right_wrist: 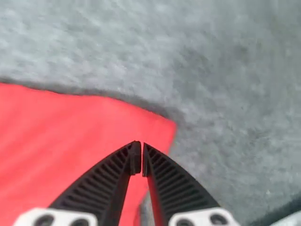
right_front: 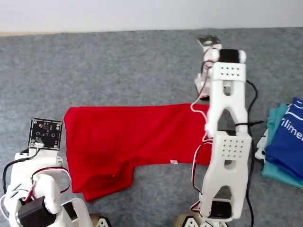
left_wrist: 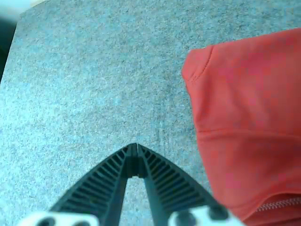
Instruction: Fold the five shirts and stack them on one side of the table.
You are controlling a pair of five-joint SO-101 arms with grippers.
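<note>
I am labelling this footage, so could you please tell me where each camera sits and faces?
High view: fixed above, looking down at table, red shirt, folded stack; both arms show.
Left wrist view: on left arm, facing table beside the shirt; left pincer, shut.
Right wrist view: on right arm, over the shirt's corner; right pincer, shut.
Shared: red shirt.
</note>
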